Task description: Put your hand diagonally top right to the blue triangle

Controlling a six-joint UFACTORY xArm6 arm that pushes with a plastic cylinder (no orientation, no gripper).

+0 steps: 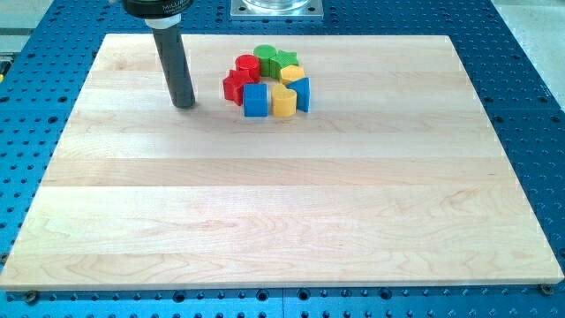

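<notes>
Standing on the pale wooden worktop (282, 203) near the view's top left, my tip (184, 105) rests well to the left of a tight cluster of blocks; the tool is a plain dark rod with nothing to open or close, and it touches no block. In the single camera view, the blue triangle (303, 93) sits at the cluster's right edge, pressed against the yellow heart (283, 102) on its left, with a yellow block (292, 74) just above it. Only a narrow blue face shows, so its long axis and the way its point faces cannot be told for sure; it looks taller than wide from here. A blue cube (255, 99), a red star (235, 86), a red cylinder (246, 65), a green cylinder (264, 56) and a green star (284, 60) complete the group. The triangle is judged small, rigid and light, likely to slide at a nudge. The spot sought, above and right of it, appears bare.
</notes>
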